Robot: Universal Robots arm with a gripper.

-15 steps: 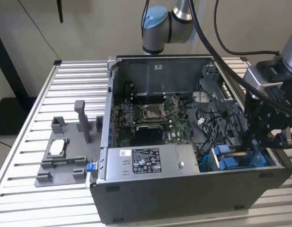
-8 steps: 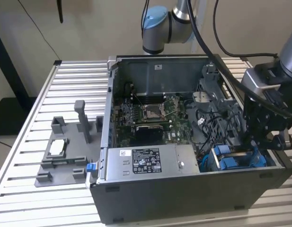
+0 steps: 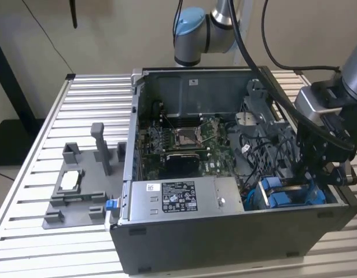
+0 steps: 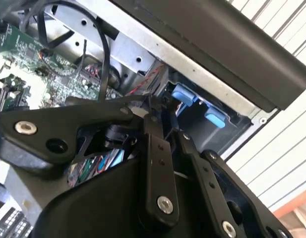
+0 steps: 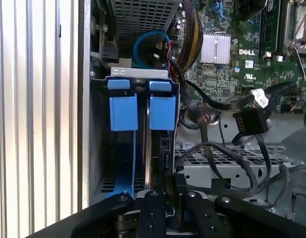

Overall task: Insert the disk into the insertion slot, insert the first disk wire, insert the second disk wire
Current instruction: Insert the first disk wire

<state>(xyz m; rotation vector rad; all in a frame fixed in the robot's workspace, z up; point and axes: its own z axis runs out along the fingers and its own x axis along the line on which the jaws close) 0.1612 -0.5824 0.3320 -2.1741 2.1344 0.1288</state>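
One disk is standing on edge inside the one insertion slot of the open computer case, with two blue tabs showing at the end away from the arm. One gripper is sitting low at the cage, its fingers drawn nearly together against the disk's near end. One black connector is lying unplugged beside the cage.

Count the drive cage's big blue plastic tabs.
2 tabs, side by side in the dark grey metal cage: one by the case wall, one toward the motherboard. More may be hidden.
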